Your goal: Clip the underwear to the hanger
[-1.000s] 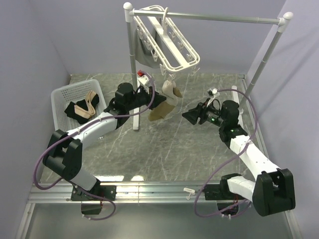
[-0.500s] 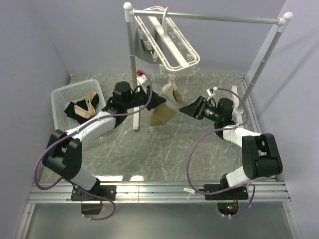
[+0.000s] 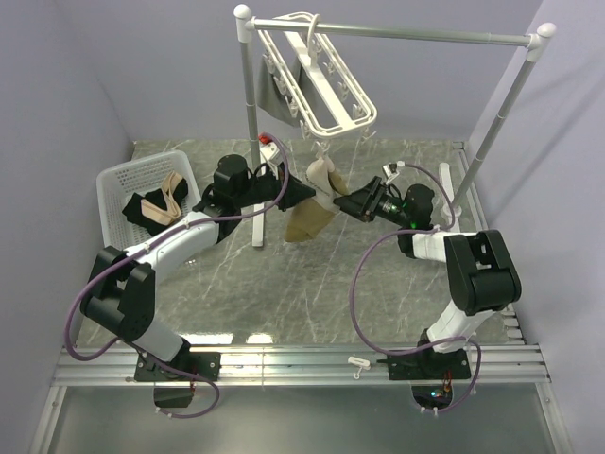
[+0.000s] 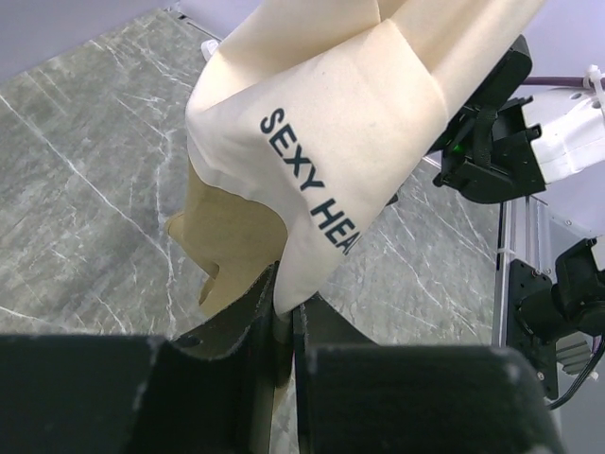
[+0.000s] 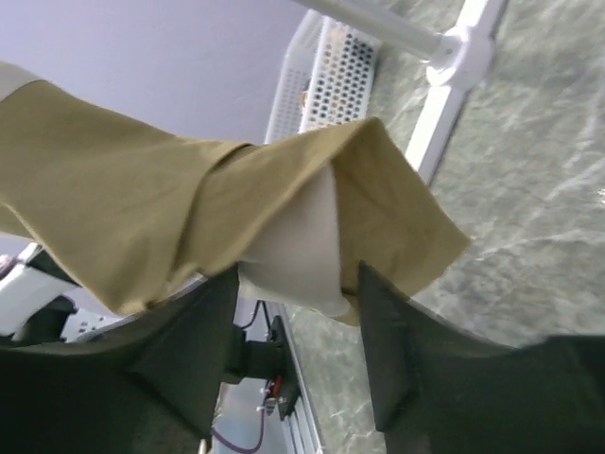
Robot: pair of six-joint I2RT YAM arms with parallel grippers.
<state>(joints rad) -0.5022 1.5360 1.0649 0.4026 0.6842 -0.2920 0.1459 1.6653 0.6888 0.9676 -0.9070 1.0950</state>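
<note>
Left gripper [image 4: 284, 317] clamped on the pale waistband of the underwear [image 3: 310, 213]; right gripper [image 5: 298, 284] with jaws apart, straddling the pale waistband. The garment hangs between them, long axis vertical, just below the hanger [image 3: 326, 95]; its clips lie upward of both tools.

Robot lab cell: marble-look table [image 3: 284, 284], plain lavender walls [image 3: 57, 95], aluminium rail [image 3: 284, 364].

Soft matt tan cloth underwear [image 3: 307, 222] with a smoother pale waistband [image 4: 312, 142], smooth white plastic hanger [image 3: 345, 121], shiny silver metal rail [image 3: 425, 36], perforated white plastic basket [image 3: 118, 184], polished grey marble-look table [image 3: 312, 293]
</note>
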